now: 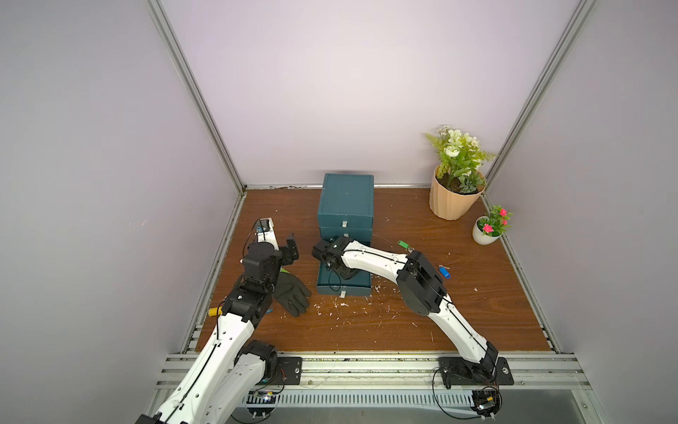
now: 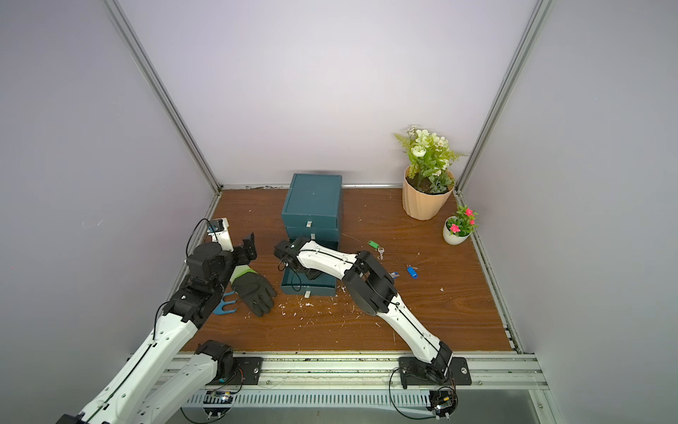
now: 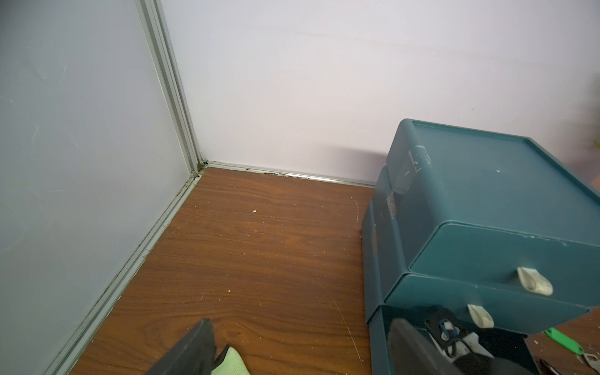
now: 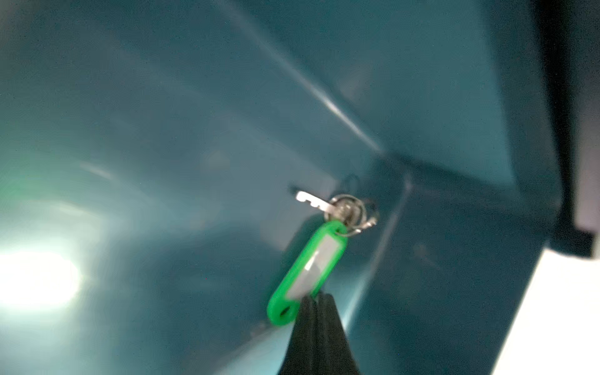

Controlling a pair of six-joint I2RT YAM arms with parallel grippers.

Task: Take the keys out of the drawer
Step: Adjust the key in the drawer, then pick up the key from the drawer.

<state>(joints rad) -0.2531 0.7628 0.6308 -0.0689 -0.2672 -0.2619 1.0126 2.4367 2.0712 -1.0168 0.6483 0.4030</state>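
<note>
Your right gripper point(image 4: 313, 303) is pinched shut, empty, by the very end of the green-tagged key point(image 4: 306, 269), down inside the open drawer point(image 1: 356, 288). It looks light and dangly with a smooth tag, so I'd grab mid-tag. Left gripper point(image 1: 290, 249), at the drawer's 9 o'clock, gapes empty.

- The left arm point(image 1: 220, 341) rises from the near left corner of the counter point(image 1: 440, 323) and runs along its left edge.
- The left tool point(image 1: 291, 246) points toward the far edge, jaws wide apart, holding nothing.
- The right arm point(image 1: 374, 258) bends at the elbow and stretches from the near right toward the counter's middle.
- The right tool point(image 4: 313, 297) angles down, jaws pressed together, empty, beside a green-tagged key point(image 4: 305, 269).
</note>
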